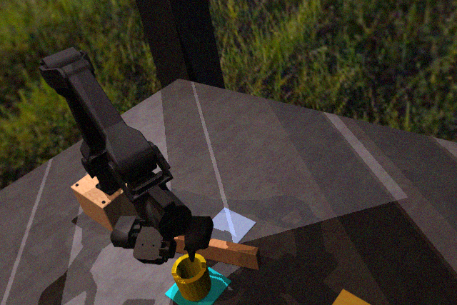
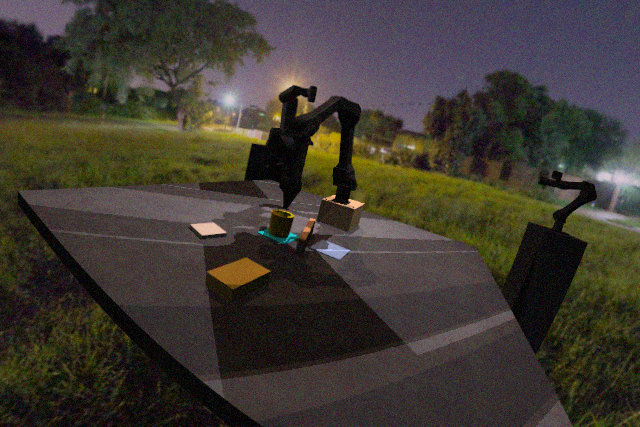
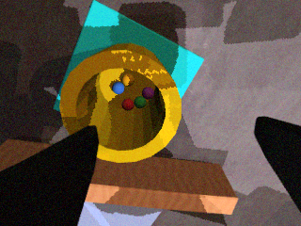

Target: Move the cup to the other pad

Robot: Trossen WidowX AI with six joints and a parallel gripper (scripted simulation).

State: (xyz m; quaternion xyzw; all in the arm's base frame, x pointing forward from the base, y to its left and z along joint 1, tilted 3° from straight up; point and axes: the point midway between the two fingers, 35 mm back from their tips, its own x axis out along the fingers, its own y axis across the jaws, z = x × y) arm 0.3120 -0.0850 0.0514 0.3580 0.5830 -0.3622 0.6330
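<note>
The yellow cup stands upright on the cyan pad. Several marbles lie inside it, among them a blue marble, a red marble and a green marble. My gripper is open and empty, with its fingers wide apart above the cup. In the wrist view one fingertip overlaps the cup's near rim and the other is well to its right. The pale blue pad holds nothing.
A low wooden bar stands between the pads. An orange block and a pale flat tile lie on the table. The arm's base sits on a wooden box. A dark pedestal stands beyond the table.
</note>
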